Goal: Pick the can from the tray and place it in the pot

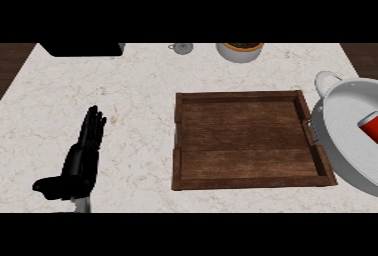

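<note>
Head view looks steeply down on a pale marbled counter [111, 100] with a dark brown square wooden tray [251, 181] near its middle, and that tray serves well as the landmark. Nothing lies on its planks. Just right of the tray, its rim nearly touching the tray's right wall, sits a wide grey metal pot [336, 145] with a loop handle at its far side, cut off by the view's right edge. Inside that pot, against the edge of the view, shows a red cylindrical can [368, 125]; only part of it is visible, so I cannot say for sure whether it stands or lies, nor which way its long axis runs. Well to the left of the tray rests the robot's black left hand [81, 160], fingers straight and pointing away from the robot, thumb out to the side, holding nothing. The right hand does not show at all. The can lies far to the right of the left hand, with the whole tray between them, so the unseen right hand would be the nearer one. Judging by where the can is, the placing looks already done. Beyond the tray, at the counter's far edge, stand a white plant pot [240, 51], a small grey cup [181, 48] and a black box [81, 49].
</note>
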Available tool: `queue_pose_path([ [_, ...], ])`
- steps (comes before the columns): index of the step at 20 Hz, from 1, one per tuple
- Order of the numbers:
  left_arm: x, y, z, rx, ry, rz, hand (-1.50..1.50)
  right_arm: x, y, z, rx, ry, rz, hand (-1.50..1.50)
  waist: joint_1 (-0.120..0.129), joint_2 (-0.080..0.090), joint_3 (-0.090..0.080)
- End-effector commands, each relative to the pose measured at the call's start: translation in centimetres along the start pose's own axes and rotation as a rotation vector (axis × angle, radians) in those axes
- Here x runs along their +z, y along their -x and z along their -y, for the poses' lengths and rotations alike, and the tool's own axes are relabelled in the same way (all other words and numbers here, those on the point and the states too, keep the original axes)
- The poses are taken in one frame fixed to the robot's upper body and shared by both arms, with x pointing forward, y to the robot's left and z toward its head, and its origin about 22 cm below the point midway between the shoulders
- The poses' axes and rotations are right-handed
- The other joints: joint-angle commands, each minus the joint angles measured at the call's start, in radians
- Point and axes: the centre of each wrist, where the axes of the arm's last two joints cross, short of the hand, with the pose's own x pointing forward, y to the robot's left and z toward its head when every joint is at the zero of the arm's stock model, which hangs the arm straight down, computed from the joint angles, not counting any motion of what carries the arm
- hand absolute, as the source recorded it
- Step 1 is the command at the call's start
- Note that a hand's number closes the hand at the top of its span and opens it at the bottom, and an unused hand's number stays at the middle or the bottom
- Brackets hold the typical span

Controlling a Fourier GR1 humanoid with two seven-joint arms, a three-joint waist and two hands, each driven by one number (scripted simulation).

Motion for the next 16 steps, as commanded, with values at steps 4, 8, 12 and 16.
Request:
queue_pose_path([
  [4,-0.8,-0.8,0.0,0.006,-0.002,0.004,0.00,-2.4,4.2,5.9,-0.116,0.105,0.024,-1.50,0.000,0.001,0.000],
  [8,0.7,-0.6,-0.5,-0.009,-0.013,0.002,0.00,-0.3,4.9,8.4,-0.142,0.103,0.045,-1.50,0.006,0.001,-0.001],
  [12,0.4,0.1,-0.2,0.006,0.011,-0.004,0.00,-0.5,8.7,10.8,-0.133,0.110,0.048,-1.50,0.005,0.002,-0.001],
  [16,0.3,-3.1,0.7,0.004,0.016,-0.006,0.00,-0.9,9.5,12.8,-0.128,0.124,0.052,-1.50,0.009,0.002,-0.001],
])
